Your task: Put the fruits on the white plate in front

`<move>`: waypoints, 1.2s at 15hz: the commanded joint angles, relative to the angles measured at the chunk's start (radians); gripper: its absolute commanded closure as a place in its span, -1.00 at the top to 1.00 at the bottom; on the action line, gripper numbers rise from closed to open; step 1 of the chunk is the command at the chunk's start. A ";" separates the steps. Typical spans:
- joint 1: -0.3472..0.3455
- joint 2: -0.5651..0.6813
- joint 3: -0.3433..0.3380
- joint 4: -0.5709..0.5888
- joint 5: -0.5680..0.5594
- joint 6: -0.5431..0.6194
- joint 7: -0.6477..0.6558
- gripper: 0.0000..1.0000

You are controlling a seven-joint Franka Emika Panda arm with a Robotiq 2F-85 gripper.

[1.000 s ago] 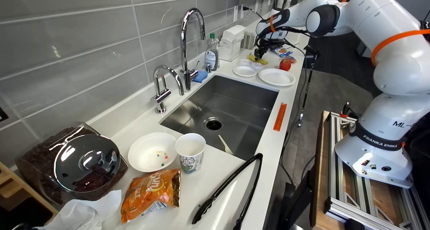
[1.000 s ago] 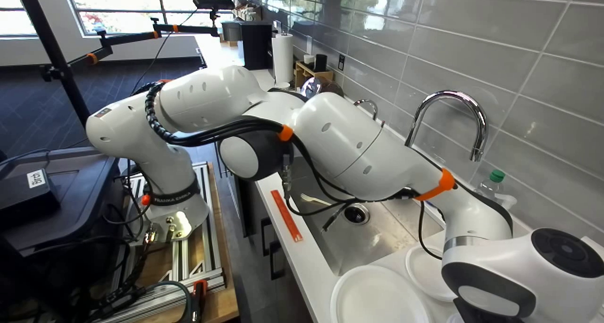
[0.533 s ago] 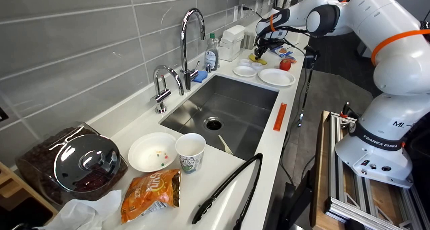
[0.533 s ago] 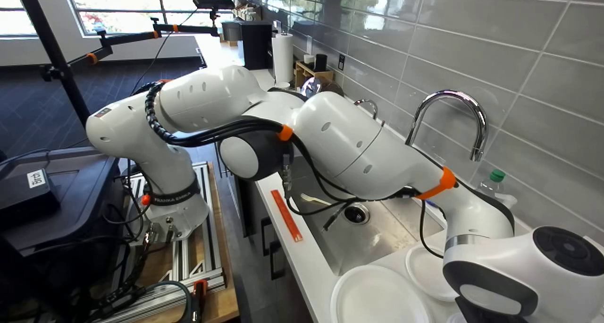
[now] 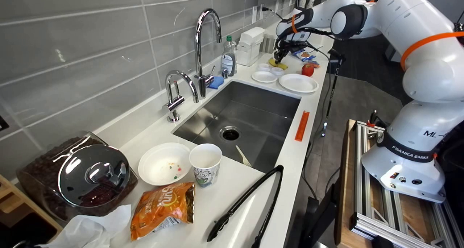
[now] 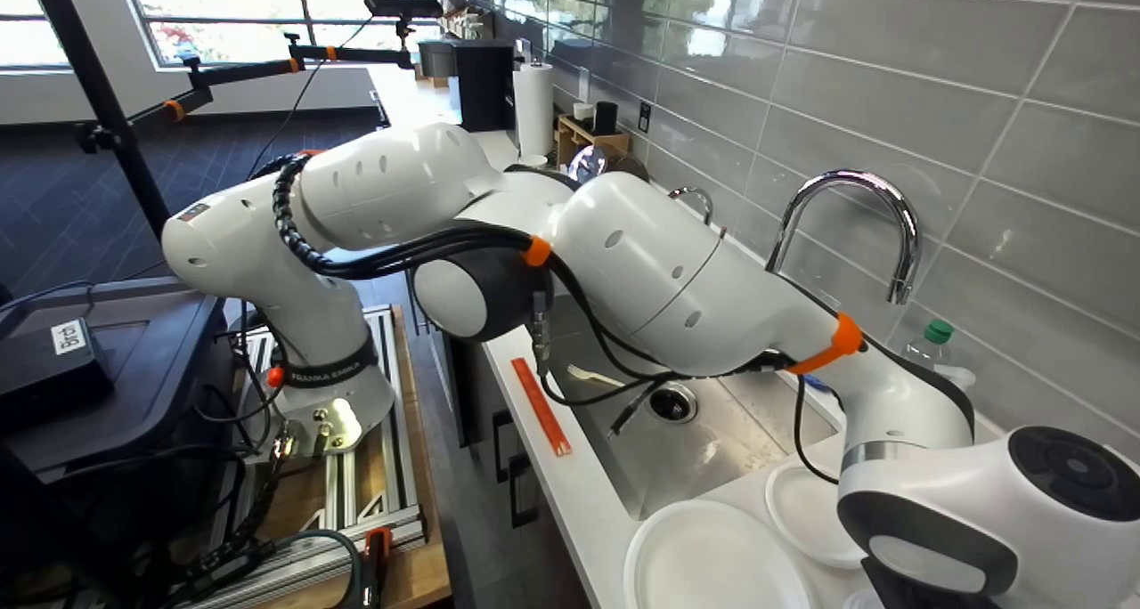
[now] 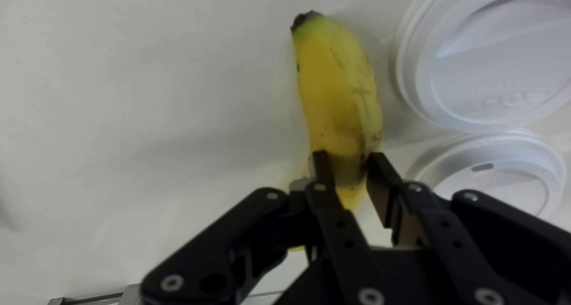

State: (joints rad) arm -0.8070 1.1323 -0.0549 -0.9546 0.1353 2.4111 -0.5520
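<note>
Brown-flecked yellow banana point(image 7: 337, 86), black fingers point(image 7: 382, 182), red apple point(image 5: 307, 70), white plate point(image 5: 298, 83)

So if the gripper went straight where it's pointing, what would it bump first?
Probably the banana, which shows between the fingers in the wrist view. Depth is unclear: if they reach down past it, the counter might come first.

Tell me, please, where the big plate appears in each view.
In an exterior view: big plate whole, right of centre, upper half.
In an exterior view: big plate right of centre at the bottom, cut off.
Wrist view: not in it.
Shared landmark: drain, in both exterior views.
</note>
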 commanded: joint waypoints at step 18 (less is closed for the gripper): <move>-0.023 0.025 0.042 0.030 0.022 0.009 0.002 1.00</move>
State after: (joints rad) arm -0.8275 1.1242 -0.0156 -0.9547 0.1525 2.4118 -0.5548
